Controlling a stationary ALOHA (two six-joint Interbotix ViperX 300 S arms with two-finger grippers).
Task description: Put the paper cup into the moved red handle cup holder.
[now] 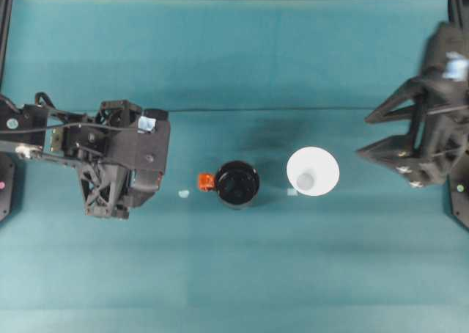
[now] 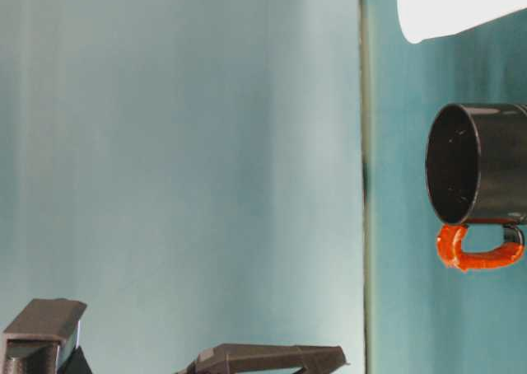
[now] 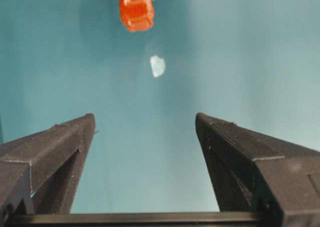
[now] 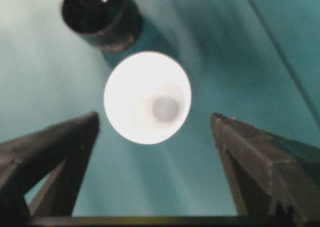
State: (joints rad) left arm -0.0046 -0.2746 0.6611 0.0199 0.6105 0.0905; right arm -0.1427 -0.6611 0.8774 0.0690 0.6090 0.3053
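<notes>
While both our grippers hang spread and empty, the paper cup (image 1: 313,171) stands upright just right of the red handle cup holder (image 1: 237,183).

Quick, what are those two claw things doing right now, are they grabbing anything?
Left gripper: open, holding nothing, facing the red handle cup holder.
Right gripper: open, holding nothing, facing the paper cup.

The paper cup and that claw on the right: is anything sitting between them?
Nothing visible does. The right gripper is open and faces the paper cup across bare table; the black holder stands beyond the cup.
</notes>
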